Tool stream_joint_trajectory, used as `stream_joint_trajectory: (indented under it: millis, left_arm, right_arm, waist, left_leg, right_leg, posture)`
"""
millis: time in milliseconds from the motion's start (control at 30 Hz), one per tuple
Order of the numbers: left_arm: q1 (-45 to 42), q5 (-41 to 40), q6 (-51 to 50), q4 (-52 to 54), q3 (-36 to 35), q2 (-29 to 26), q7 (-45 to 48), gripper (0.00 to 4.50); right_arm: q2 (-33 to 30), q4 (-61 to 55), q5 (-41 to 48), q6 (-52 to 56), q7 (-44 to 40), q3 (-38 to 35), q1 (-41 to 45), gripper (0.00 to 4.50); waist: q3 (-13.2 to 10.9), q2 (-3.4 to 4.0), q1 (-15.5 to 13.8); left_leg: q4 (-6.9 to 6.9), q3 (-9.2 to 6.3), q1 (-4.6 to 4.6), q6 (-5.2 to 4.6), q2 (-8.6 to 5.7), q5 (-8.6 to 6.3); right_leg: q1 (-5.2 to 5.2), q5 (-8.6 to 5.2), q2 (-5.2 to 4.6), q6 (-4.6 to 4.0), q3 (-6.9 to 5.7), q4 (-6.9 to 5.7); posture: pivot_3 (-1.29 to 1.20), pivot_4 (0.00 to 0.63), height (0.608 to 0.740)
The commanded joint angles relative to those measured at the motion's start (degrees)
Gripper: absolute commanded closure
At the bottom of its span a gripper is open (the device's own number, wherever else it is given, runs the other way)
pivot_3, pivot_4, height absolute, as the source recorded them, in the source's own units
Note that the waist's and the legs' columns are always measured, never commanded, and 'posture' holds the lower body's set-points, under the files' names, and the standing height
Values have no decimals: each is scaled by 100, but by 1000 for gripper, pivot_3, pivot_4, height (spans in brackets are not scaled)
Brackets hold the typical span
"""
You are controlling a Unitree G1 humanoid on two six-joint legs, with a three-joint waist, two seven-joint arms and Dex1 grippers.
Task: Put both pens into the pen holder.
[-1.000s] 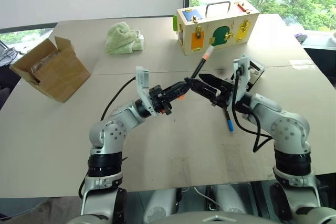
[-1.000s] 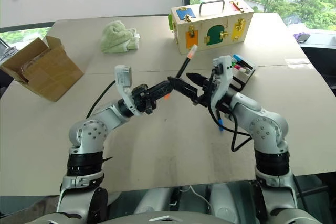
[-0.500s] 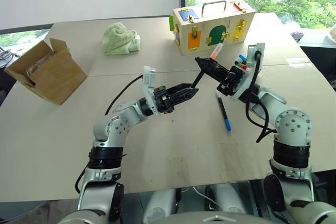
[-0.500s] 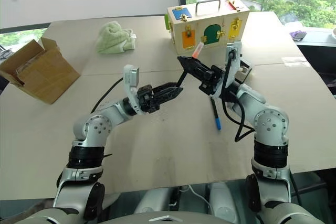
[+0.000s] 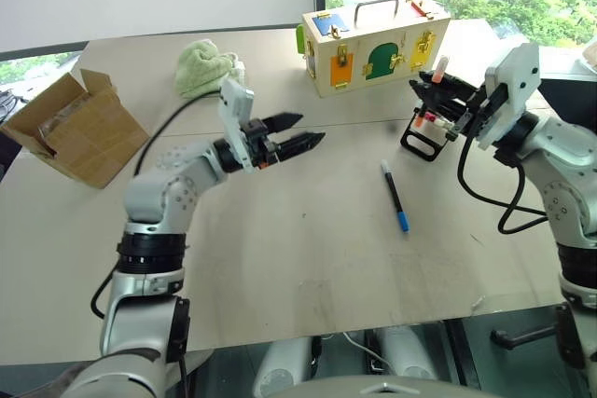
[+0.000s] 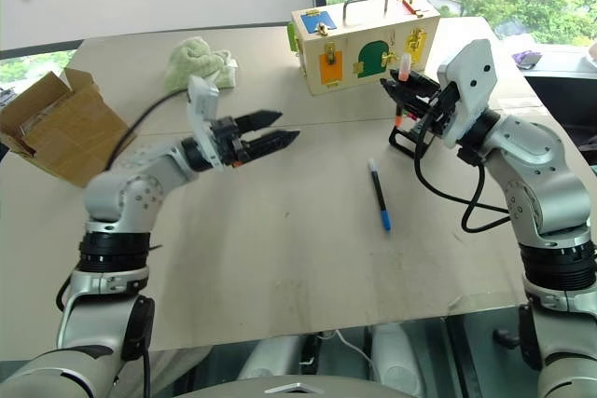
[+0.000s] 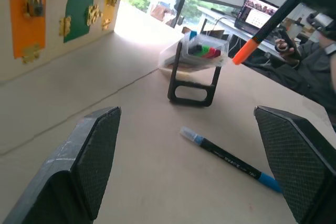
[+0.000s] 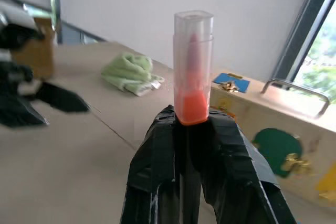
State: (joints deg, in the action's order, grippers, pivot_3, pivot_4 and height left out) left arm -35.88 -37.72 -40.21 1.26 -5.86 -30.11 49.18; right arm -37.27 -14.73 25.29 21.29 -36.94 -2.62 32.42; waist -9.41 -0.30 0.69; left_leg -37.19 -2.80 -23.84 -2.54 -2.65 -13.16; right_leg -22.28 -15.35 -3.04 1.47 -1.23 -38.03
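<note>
My right gripper (image 5: 427,90) is shut on the orange-capped pen (image 5: 437,69), holding it roughly upright, cap up, just above the pen holder (image 5: 422,140). That small black stand holds several short markers in its clear tray (image 7: 195,52). On the table left of the holder lies the blue-capped pen (image 5: 394,195). Over mid-table my left gripper (image 5: 300,131) is open with nothing between its fingers (image 7: 92,150). The right wrist view shows the orange-capped pen's (image 8: 192,66) cap rising from the closed black fingers (image 8: 157,150).
The pale wooden box (image 5: 373,39) with coloured doors stands just behind the holder. A green cloth (image 5: 207,64) lies at the back, and an open cardboard box (image 5: 79,128) is at the far left. The table's right edge is close to my right arm.
The left gripper released the orange-capped pen, opened and drew back to the left. The right gripper shut on the pen and carried it to the right, over the holder.
</note>
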Motion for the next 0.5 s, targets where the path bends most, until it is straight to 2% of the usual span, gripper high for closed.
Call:
stream_joint_trajectory:
  millis: [33,200,333,500]
  left_arm:
    - [-193,-202,-298,703,-115,-279,-53,246]
    - [-88,-511,-1071,1662,-153,-523,-531,246]
    - [-75,-590,-1356,2100,-235,-631,-896,246]
    - [-58,-436,-1579,2449,51,-715,-1274,246]
  right_arm:
    - [-270,166,-855,-862,-106,92,199,4423]
    - [-340,768,-1639,-1751,14,136,433,4423]
    - [-219,1165,-1693,-2007,-130,146,443,4423]
    - [58,1745,-1772,-2420,-121,146,565,4423]
  waist:
    - [0,-1,7]
    - [-10,-6,-1]
    - [-20,-8,-10]
    - [-23,-9,-10]
  left_leg:
    - [0,2,0,0,0,0]
    - [-1,6,1,1,0,1]
    - [0,6,2,3,4,1]
    - [-2,9,2,3,3,1]
  right_leg:
    - [0,0,-1,0,3,1]
    - [0,0,-4,0,9,0]
    - [-1,0,-2,0,10,1]
    - [1,1,-3,0,11,0]
  posture:
    - [0,150,740]
    - [0,150,740]
    - [0,150,740]
    - [0,150,740]
